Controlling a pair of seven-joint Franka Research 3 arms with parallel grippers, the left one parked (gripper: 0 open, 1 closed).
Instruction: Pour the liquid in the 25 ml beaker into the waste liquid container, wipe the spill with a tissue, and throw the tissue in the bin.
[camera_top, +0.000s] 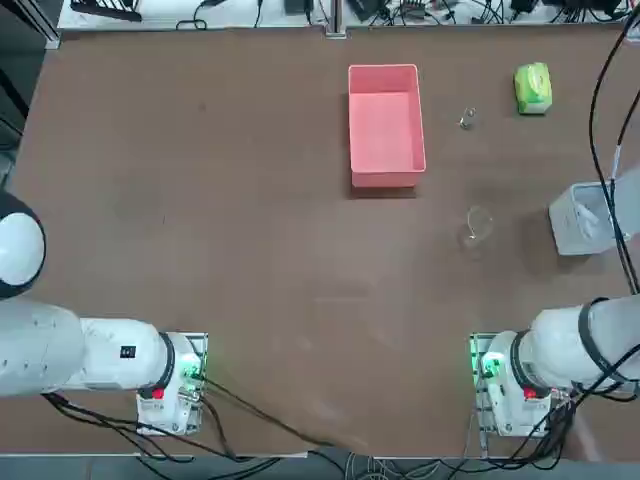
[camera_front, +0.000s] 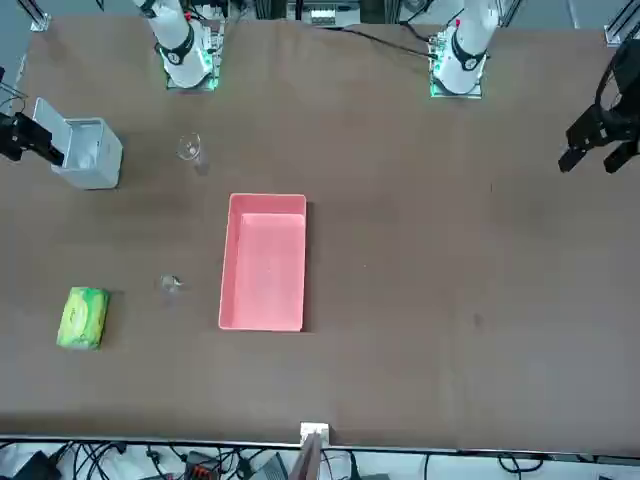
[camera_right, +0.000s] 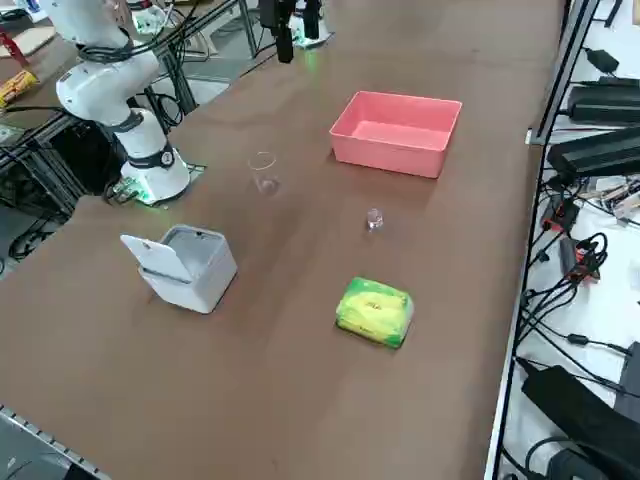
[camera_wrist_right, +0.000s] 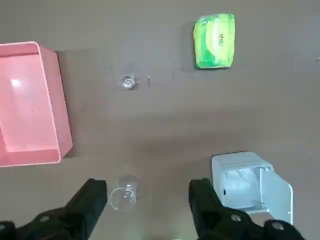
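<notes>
I see the right gripper (camera_wrist_right: 148, 197) spread wide and empty, hovering above the larger glass beaker (camera_wrist_right: 123, 195). The 25 ml beaker (camera_wrist_right: 128, 82) stands between the pink waste liquid container (camera_wrist_right: 31, 105) and the green tissue pack (camera_wrist_right: 214, 41).

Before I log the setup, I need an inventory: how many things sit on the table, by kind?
Glass beakers: 2, the small beaker and the larger beaker
Pink trays: 1, the tray
Grey bins: 1, the bin
Green tissue packs: 1, the pack
Total: 5
The right claw hangs open above the table, holding nothing.
</notes>
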